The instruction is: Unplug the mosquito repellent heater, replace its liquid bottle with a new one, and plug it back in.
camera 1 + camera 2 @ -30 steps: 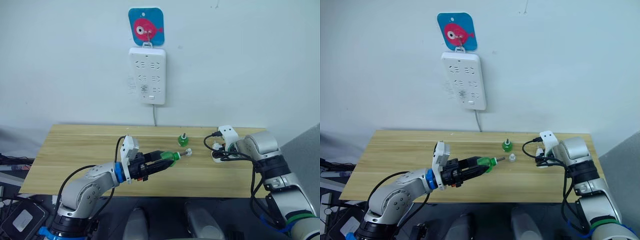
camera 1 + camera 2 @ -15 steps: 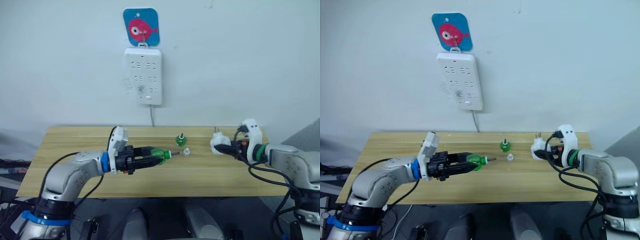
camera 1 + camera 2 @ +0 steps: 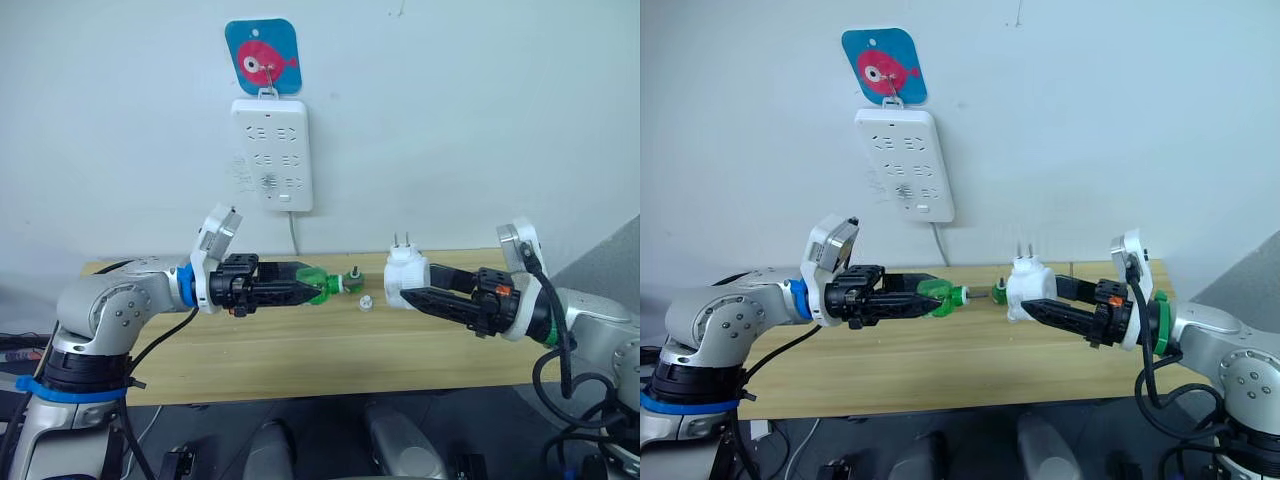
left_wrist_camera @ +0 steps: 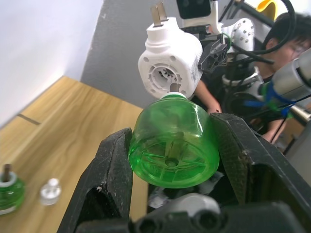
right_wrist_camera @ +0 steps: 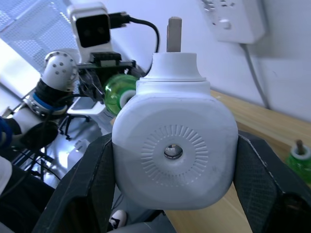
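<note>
1. Mosquito repellent heater (image 3: 405, 279) is off the worktop, in the air above its middle, pinched between the right gripper (image 3: 405, 296) fingers; prongs point up and the bottle socket faces the left arm.
2. Green liquid bottle (image 3: 322, 284) is clamped by its body in the left gripper (image 3: 312, 291), held level with the wick pointing at the heater's socket. The wick tip is just short of the opening or right at it; contact can't be told.
3. The two grippers face each other, roughly level.
4. On the worktop (image 3: 300, 350), behind the gap between bottle and heater: a second green bottle (image 4: 6, 191), standing upright, and a small clear cap (image 3: 366, 302) just beside it.
5. White power strip (image 3: 271, 153) hangs on the wall under a blue fish hook plate (image 3: 262, 57), above the worktop's rear edge, cord running down.
</note>
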You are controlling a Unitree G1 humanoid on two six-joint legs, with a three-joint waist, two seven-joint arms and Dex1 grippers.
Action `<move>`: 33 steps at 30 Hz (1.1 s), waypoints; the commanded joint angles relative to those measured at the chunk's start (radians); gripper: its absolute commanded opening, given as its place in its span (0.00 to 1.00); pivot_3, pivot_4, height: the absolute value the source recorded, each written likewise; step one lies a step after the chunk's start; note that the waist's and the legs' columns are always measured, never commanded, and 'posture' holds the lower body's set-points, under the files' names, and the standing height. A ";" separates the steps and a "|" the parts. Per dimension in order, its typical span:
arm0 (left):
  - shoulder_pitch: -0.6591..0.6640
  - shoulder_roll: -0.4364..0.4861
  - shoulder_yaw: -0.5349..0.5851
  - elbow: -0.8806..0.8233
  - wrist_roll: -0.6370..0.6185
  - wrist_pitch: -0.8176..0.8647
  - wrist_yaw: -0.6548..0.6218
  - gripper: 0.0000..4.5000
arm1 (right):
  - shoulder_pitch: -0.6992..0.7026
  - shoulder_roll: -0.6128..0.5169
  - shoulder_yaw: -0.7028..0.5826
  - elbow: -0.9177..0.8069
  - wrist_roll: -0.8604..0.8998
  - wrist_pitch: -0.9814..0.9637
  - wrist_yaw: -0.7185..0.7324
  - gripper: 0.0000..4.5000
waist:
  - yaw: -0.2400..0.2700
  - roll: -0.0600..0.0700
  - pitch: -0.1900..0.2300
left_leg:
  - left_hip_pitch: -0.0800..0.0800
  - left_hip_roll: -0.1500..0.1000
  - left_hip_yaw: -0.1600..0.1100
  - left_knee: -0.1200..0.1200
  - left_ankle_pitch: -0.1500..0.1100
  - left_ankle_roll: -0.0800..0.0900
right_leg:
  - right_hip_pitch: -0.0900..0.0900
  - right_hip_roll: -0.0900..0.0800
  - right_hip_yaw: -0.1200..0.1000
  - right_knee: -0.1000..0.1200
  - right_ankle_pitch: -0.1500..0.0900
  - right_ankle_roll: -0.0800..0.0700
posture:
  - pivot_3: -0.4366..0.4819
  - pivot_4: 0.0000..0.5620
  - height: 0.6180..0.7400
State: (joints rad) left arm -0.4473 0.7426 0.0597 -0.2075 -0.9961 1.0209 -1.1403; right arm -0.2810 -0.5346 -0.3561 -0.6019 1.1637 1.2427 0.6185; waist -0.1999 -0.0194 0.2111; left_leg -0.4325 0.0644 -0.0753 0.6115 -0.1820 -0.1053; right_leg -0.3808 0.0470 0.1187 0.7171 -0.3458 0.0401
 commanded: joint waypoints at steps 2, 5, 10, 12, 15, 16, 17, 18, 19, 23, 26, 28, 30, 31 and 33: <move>-0.018 -0.012 0.043 -0.062 -0.067 0.029 0.042 0.53 | -0.026 0.001 0.038 -0.005 0.085 -0.051 -0.028 0.65 | 0.004 0.000 0.000 | 0.000 0.000 0.000 0.000 0.000 0.000 | 0.000 0.000 0.000 0.000 0.000 0.000 | 0.25 0.23 0.93; -0.020 -0.021 0.046 -0.071 -0.084 0.035 0.065 0.53 | -0.027 -0.009 0.065 -0.001 0.129 -0.064 -0.040 0.65 | 0.006 0.000 0.000 | 0.000 0.000 0.000 0.000 0.000 0.000 | 0.000 0.000 0.000 0.000 0.000 0.000 | 0.26 0.22 0.93; -0.025 -0.036 0.049 -0.074 -0.101 0.040 0.090 0.53 | -0.025 -0.024 0.098 0.004 0.181 -0.092 -0.065 0.65 | 0.006 0.000 0.000 | 0.000 0.000 0.000 0.001 0.000 0.000 | 0.000 0.000 0.000 0.000 0.000 0.000 | 0.26 0.23 0.93; -0.026 -0.036 0.046 -0.076 -0.106 0.045 0.089 0.53 | -0.024 -0.029 0.107 0.006 0.200 -0.104 -0.075 0.65 | 0.006 0.000 0.000 | 0.000 0.000 0.000 0.001 0.000 0.000 | 0.000 0.000 0.000 0.000 0.000 0.000 | 0.26 0.23 0.93; -0.026 -0.031 0.037 -0.082 -0.111 0.049 0.078 0.53 | -0.024 -0.037 0.119 0.011 0.223 -0.120 -0.090 0.65 | 0.006 0.000 0.000 | 0.000 0.000 -0.001 0.001 0.000 0.000 | 0.001 0.000 0.000 0.001 0.000 0.000 | 0.26 0.23 0.93; -0.026 -0.031 0.035 -0.084 -0.114 0.051 0.076 0.53 | -0.024 -0.040 0.124 0.012 0.229 -0.125 -0.095 0.65 | 0.006 0.000 0.000 | 0.000 0.000 -0.001 0.001 0.000 0.000 | 0.001 0.000 0.000 0.001 0.000 0.000 | 0.26 0.23 0.93; -0.026 -0.031 0.034 -0.086 -0.117 0.053 0.075 0.53 | -0.024 -0.042 0.127 0.015 0.235 -0.131 -0.101 0.65 | 0.006 0.000 0.000 | 0.000 0.000 -0.001 0.001 0.000 0.000 | 0.001 0.000 0.000 0.001 0.000 0.000 | 0.26 0.23 0.93; -0.026 -0.030 0.033 -0.088 -0.120 0.055 0.073 0.53 | -0.023 -0.044 0.130 0.017 0.241 -0.136 -0.107 0.65 | 0.006 0.000 0.000 | 0.000 0.000 -0.001 0.001 0.000 0.000 | 0.001 0.000 0.000 0.001 0.000 0.000 | 0.26 0.23 0.93; -0.025 -0.029 0.032 -0.089 -0.120 0.056 0.071 0.53 | -0.022 -0.047 0.134 0.019 0.245 -0.141 -0.111 0.65 | 0.006 0.000 0.000 | 0.000 0.000 -0.001 0.001 0.000 0.000 | 0.001 0.000 0.000 0.001 0.000 0.000 | 0.26 0.23 0.93; -0.025 -0.021 0.036 -0.089 -0.119 0.061 0.062 0.52 | -0.013 -0.073 0.138 0.031 0.252 -0.155 -0.111 0.65 | 0.006 0.000 0.000 | 0.000 0.000 -0.001 0.001 0.000 0.000 | 0.001 0.000 -0.001 0.001 0.000 0.000 | 0.26 0.23 0.93; -0.020 -0.010 0.038 -0.084 -0.109 0.058 0.051 0.52 | -0.004 -0.096 0.138 0.042 0.259 -0.165 -0.108 0.65 | 0.007 0.000 0.000 | 0.000 0.000 -0.001 0.001 0.000 0.000 | 0.001 0.000 -0.001 0.001 0.000 0.000 | 0.26 0.23 0.93; -0.015 -0.003 0.038 -0.082 -0.099 0.053 0.043 0.52 | 0.000 -0.109 0.137 0.050 0.261 -0.171 -0.105 0.65 | 0.007 0.000 0.000 | 0.000 0.000 -0.001 0.001 0.000 0.000 | 0.001 0.000 -0.001 0.001 0.000 0.000 | 0.26 0.22 0.93; -0.011 0.003 0.037 -0.080 -0.091 0.049 0.035 0.52 | 0.003 -0.119 0.136 0.058 0.261 -0.175 -0.102 0.65 | 0.007 0.000 0.000 | 0.000 0.000 -0.001 0.002 0.000 0.000 | 0.001 0.000 -0.001 0.002 0.000 0.000 | 0.26 0.22 0.93; -0.008 0.007 0.037 -0.080 -0.088 0.048 0.031 0.52 | 0.004 -0.123 0.135 0.059 0.260 -0.177 -0.099 0.65 | 0.007 0.000 -0.001 | 0.000 0.000 -0.001 0.002 0.000 0.000 | 0.001 0.000 -0.001 0.002 0.000 0.000 | 0.26 0.22 0.93; -0.008 0.011 0.035 -0.079 -0.086 0.045 0.025 0.52 | 0.004 -0.134 0.138 0.061 0.260 -0.177 -0.091 0.65 | 0.007 0.000 -0.001 | 0.000 0.000 -0.001 0.002 0.000 0.000 | 0.001 0.000 -0.001 0.002 0.000 0.000 | 0.26 0.22 0.93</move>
State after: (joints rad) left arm -0.4537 0.7428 0.0838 -0.2644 -1.0737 1.0801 -1.0913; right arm -0.2819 -0.6567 -0.2094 -0.5343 1.4008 1.0892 0.5112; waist -0.1928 -0.0196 0.2106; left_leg -0.4326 0.0641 -0.0762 0.6138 -0.1819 -0.1053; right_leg -0.3799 0.0469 0.1180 0.7188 -0.3456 0.0399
